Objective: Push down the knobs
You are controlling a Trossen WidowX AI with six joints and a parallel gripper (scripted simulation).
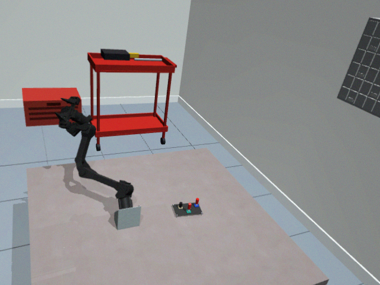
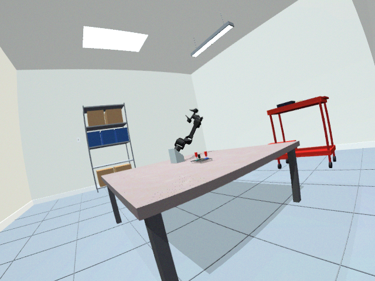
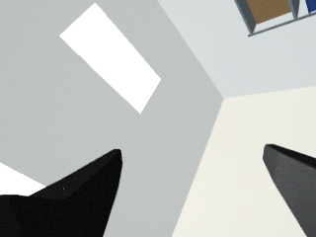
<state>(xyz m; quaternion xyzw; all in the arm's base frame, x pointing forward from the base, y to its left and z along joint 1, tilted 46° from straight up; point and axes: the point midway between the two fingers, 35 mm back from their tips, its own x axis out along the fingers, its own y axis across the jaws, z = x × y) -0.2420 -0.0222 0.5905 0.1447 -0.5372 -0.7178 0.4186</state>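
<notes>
A small dark circuit board (image 1: 179, 212) (image 2: 201, 160) stands on the table (image 1: 214, 251) (image 2: 181, 181), to the right of the arm's base. It carries a black knob (image 1: 181, 204) on a tan body, a red knob (image 1: 189, 206) over a green body and a red knob (image 1: 196, 200) over a blue body. Both red knobs stand tall on their shafts, and they also show in the exterior view (image 2: 195, 154) (image 2: 205, 152). My gripper (image 1: 62, 107) (image 2: 190, 114) (image 3: 192, 154) is open and empty. It is raised high above the table, far to the left of the board, and points up at the ceiling.
The arm's grey base block (image 1: 128, 217) sits on the table left of the board. A red cart (image 1: 132, 66) (image 2: 302, 127) and a red tool chest (image 1: 46, 104) stand behind the table. A shelf rack (image 2: 105, 141) stands by the far wall.
</notes>
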